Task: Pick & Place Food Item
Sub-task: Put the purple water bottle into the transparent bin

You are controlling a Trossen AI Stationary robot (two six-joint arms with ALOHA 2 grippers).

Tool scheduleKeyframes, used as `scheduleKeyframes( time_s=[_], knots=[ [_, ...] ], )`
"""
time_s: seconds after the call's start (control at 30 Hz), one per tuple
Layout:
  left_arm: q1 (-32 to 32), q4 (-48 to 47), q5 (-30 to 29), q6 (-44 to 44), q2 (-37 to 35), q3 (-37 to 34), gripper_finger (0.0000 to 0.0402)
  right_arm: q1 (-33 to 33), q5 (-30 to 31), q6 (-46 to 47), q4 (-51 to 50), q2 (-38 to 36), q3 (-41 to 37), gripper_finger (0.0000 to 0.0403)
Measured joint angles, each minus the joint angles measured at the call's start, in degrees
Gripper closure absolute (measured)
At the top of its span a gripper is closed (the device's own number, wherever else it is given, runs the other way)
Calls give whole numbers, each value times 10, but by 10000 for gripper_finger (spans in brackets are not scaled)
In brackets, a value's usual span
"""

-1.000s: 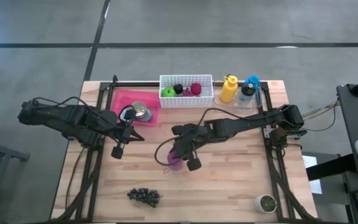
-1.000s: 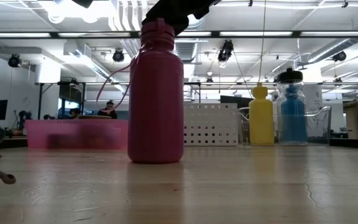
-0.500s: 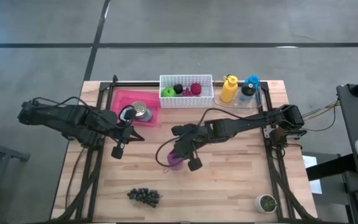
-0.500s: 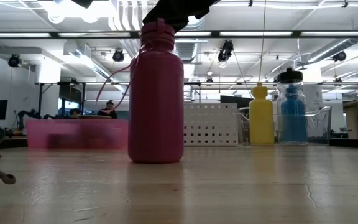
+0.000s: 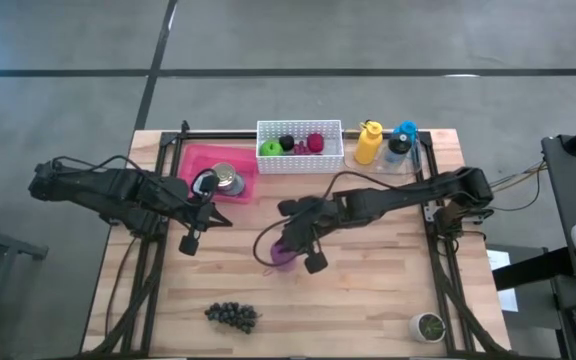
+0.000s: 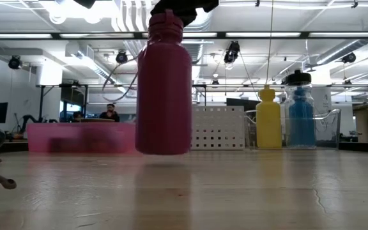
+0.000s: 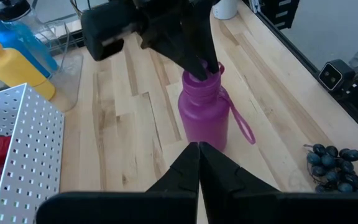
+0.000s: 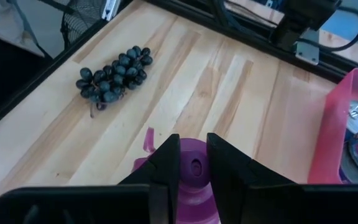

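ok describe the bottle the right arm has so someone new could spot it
Start at the white perforated basket at the table's back edge and come toward the table's middle. There the right gripper is shut on the cap of the magenta bottle, lifted just clear of the wood. The other bottles, yellow and blue, stand at the back.

1. The right arm reaches from three o'clock toward the table's centre, its right gripper (image 5: 293, 243) pointing down with fingers (image 8: 227, 171) clamped on a purple bottle's (image 6: 163, 89) cap.
2. The left arm lies at nine o'clock; the left gripper (image 5: 211, 214) has its fingers (image 7: 219, 171) pressed together, holding nothing.
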Motion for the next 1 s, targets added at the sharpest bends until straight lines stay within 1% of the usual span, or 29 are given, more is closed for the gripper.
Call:
scheduleKeyframes(
  time_s=[0.2, 0.4, 0.57, 0.6, 0.77, 1.0],
  knots=[
    [0, 0, 0, 0, 0, 0, 392, -1, 2, 5, -4, -21, 0, 342],
    [0, 2, 0, 0, 0, 0, 392, -12, 6, 31, -20, -52, 0, 342],
    [0, 2, 0, 0, 0, 0, 392, -31, 8, 57, -50, -96, 0, 342],
    [0, 2, 0, 0, 0, 0, 392, -34, 17, 63, -58, -107, 0, 342],
    [0, 2, 0, 0, 0, 0, 392, -44, 130, 95, -115, -171, 0, 342],
    [0, 7, 0, 2, 0, 0, 391, -52, 283, 177, -169, -253, 0, 342]
  ],
)
